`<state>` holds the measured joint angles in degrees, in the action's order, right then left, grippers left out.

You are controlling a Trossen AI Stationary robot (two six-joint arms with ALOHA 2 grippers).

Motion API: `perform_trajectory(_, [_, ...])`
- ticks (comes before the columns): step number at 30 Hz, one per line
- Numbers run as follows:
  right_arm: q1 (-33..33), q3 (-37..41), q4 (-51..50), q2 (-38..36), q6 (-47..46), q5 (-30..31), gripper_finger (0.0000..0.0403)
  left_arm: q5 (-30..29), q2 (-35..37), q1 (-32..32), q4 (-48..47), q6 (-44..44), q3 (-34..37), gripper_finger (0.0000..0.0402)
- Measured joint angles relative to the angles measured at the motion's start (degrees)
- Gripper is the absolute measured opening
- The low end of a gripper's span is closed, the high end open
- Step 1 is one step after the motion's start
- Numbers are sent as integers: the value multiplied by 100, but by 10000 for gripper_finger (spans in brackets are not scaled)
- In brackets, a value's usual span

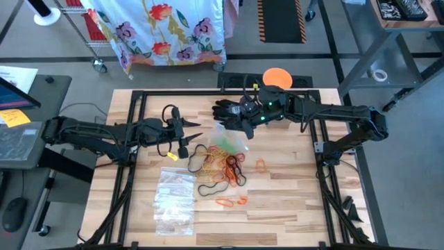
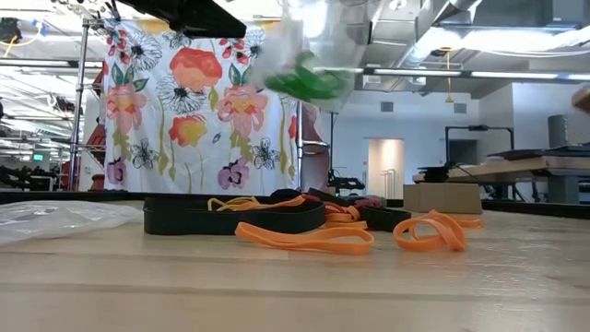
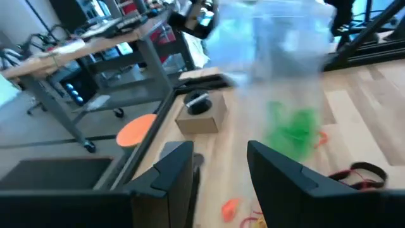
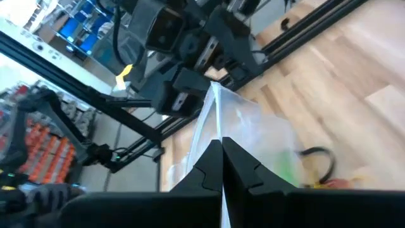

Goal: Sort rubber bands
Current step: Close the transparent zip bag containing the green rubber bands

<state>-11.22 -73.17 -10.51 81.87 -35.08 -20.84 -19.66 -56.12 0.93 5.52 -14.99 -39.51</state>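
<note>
The rubber bands [image 1: 223,168] lie in a loose pile of orange, yellow, red and black loops at the table's middle. In the low view, orange bands [image 2: 304,238] and a black band [image 2: 230,217] rest flat on the wood. My right gripper [image 1: 244,127] is shut on a clear plastic bag [image 1: 226,142] with green bands [image 2: 309,78] inside. My left gripper [image 1: 186,137] is open, left of the bag, and its fingers [image 3: 171,171] face the bag [image 3: 285,76]. A black glove [image 1: 225,109] lies beside the right gripper. My right gripper pinches the clear bag by its top edge [image 4: 217,123] between the two shut fingers [image 4: 237,164]. The bag hangs below the fingers, lifted clear of the table, and the green bands [image 4: 288,168] sit low inside it.
Flat clear bags [image 1: 173,198] lie at the table's near left. Stray orange bands [image 1: 231,201] lie near the pile, and one [image 1: 261,165] lies right of it. An orange disc [image 1: 277,76] and a small box [image 3: 201,116] sit at the far edge. Black frame rails [image 1: 135,139] border the table.
</note>
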Motion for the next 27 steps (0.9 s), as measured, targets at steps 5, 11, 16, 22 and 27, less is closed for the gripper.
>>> perform_trajectory(5, [-5, 0, -67, 0, -86, -50, 0, 458, 72, -4, 189, -315, 0, 148])
perform_trajectory(11, [19, 0, -97, 0, -43, -61, 0, 1361, 493, -45, -123, -84, 2, 166])
perform_trajectory(16, [133, 0, -115, 0, -25, -70, 0, 2298, 366, -326, 240, 268, -2, 203])
perform_trajectory(22, [301, 0, -99, 0, -30, -72, 0, 2973, -141, -866, 568, 694, 0, 236])
perform_trajectory(27, [447, 0, -100, 0, -31, -81, 0, 3745, -656, -986, 1030, 1002, 0, 239])
